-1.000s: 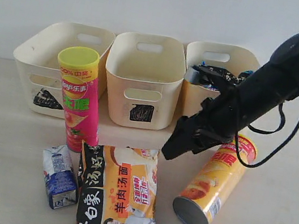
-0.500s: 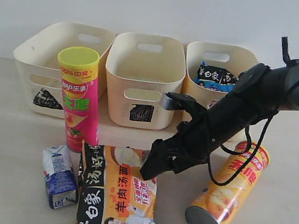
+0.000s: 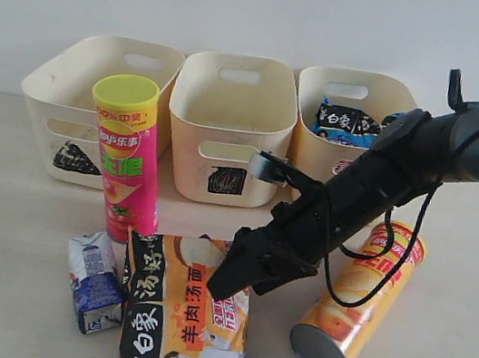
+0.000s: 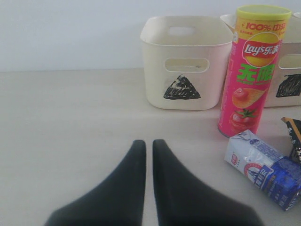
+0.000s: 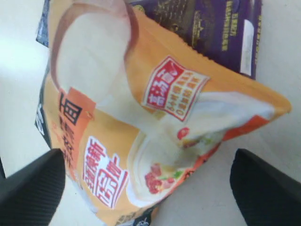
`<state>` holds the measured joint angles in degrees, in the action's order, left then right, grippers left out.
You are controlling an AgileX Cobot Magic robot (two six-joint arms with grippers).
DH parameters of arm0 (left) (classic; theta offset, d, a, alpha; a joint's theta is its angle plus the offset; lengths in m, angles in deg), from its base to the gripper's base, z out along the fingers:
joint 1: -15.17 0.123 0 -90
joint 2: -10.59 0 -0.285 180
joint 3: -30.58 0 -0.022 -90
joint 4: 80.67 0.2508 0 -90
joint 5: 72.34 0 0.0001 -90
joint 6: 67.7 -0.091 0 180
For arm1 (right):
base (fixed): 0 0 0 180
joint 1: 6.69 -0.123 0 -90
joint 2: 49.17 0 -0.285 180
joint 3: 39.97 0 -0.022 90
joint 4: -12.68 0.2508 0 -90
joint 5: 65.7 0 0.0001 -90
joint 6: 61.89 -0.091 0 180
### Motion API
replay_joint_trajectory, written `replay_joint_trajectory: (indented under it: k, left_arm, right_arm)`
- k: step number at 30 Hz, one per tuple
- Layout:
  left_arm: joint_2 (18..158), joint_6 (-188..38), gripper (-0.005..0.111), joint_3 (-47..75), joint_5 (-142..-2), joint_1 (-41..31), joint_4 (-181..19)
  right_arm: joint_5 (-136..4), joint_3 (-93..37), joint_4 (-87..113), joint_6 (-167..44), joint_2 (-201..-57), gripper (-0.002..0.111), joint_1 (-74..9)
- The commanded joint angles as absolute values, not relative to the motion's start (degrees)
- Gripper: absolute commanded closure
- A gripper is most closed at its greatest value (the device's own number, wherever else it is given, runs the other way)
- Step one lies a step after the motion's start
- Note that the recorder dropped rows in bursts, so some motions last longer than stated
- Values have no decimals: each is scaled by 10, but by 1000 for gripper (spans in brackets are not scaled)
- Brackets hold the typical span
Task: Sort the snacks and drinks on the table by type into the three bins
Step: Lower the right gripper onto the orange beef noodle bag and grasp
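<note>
Fingers of our left gripper (image 4: 147, 144) sit pressed together over bare table, holding nothing. We see the pink chip tube (image 3: 128, 160) upright before the left bin (image 3: 52, 92), and the drink carton (image 3: 95, 284) lying just beside the orange noodle packet (image 3: 187, 326). Our right gripper (image 3: 223, 285) hangs over that packet, jaws spread wide. Rightward, the orange-yellow tube (image 3: 358, 295) lies on its side, and the blue packet (image 3: 348, 124) sits in the right bin (image 3: 316, 160).

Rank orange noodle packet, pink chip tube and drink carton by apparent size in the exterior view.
orange noodle packet
pink chip tube
drink carton
The packet is nearest the camera, so its lead is unsure.
</note>
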<state>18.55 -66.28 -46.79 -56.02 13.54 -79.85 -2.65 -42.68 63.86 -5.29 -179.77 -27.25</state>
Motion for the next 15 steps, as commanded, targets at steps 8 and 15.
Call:
replay_joint_trajectory:
  k: [8,15]
  left_arm:
    - [184,-656,102,-466,-564,136,-802]
    - [184,-656,102,-466,-564,136,-802]
  right_arm:
    - [0,-427,679,-48,-1821,22,-277]
    - [-24,-427,675,-48,-1833,22,-310]
